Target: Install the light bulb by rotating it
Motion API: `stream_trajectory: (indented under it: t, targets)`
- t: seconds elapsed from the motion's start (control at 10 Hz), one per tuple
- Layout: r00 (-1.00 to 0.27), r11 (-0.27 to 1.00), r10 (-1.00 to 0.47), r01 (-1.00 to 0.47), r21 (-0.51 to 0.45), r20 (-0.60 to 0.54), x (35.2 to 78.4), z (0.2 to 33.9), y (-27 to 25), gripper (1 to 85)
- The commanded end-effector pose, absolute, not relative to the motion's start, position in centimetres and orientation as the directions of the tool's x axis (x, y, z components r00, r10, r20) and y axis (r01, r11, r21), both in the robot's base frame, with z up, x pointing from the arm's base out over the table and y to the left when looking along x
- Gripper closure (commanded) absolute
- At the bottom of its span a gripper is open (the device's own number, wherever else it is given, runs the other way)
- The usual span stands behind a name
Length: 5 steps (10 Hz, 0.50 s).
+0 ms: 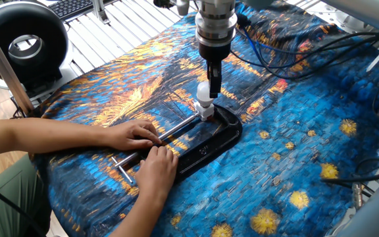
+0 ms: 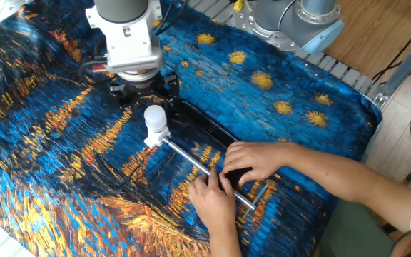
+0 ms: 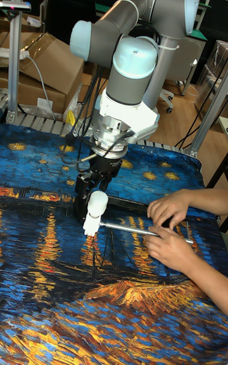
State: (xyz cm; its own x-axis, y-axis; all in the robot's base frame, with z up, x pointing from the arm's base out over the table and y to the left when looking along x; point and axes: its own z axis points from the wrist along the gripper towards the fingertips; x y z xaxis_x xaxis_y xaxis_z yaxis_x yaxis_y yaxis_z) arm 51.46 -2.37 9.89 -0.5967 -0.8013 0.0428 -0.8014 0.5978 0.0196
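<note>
The light bulb, a small frosted-white globe, stands upright in the white socket at the end of the black C-clamp. My gripper comes straight down over the bulb. One black finger stands clear of the bulb's side, and the other is hidden behind it. The gripper is mostly open.
A person's two hands hold the clamp's metal rod on the blue and orange cloth. Cables trail behind the arm. A black ring-shaped device stands at the far left.
</note>
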Motion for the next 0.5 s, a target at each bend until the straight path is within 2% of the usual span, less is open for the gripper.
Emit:
stream_trajectory:
  t: [0.0, 0.4]
  targets:
    - [-0.48, 0.481, -0.877, -0.877, 0.016, 0.029, 51.78, 10.0, -2.28, 16.3]
    - [-0.383, 0.383, -0.923, -0.924, -0.014, 0.023, 52.6, 9.99, -2.49, 16.0]
